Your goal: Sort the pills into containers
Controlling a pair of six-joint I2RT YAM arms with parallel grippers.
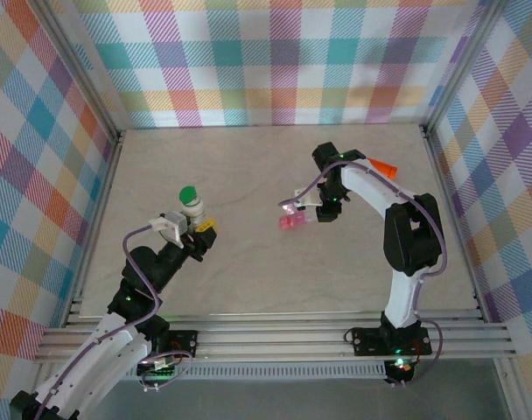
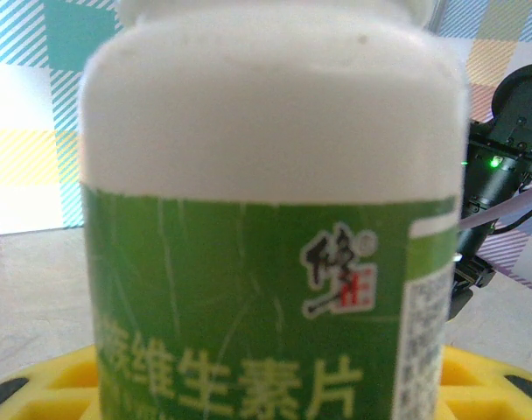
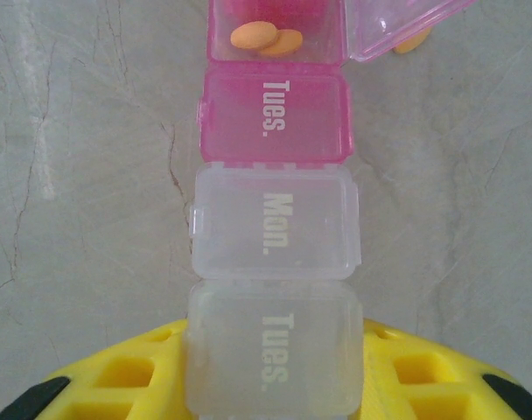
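Sorting barely begun: right gripper (image 3: 273,385) jaws closed on the clear end of the day-labelled pill strip (image 3: 273,227), whose open pink cell (image 3: 275,26) holds two orange pills (image 3: 266,38); left gripper (image 1: 199,229) jaws clamp the capped white bottle (image 1: 193,208) left of worktop (image 1: 248,166) centre; orange vial (image 1: 384,166) apart, beyond the right arm.

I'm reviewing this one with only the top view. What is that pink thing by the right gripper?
Observer: A pill box. The right wrist view shows lids marked Tues., Mon., Tues.
Operator: Any pills in it?
Observer: Two orange pills lie in the open pink cell.
Operator: And the bottle by the left gripper?
Observer: Up close it's white, with a green label bearing Chinese print.
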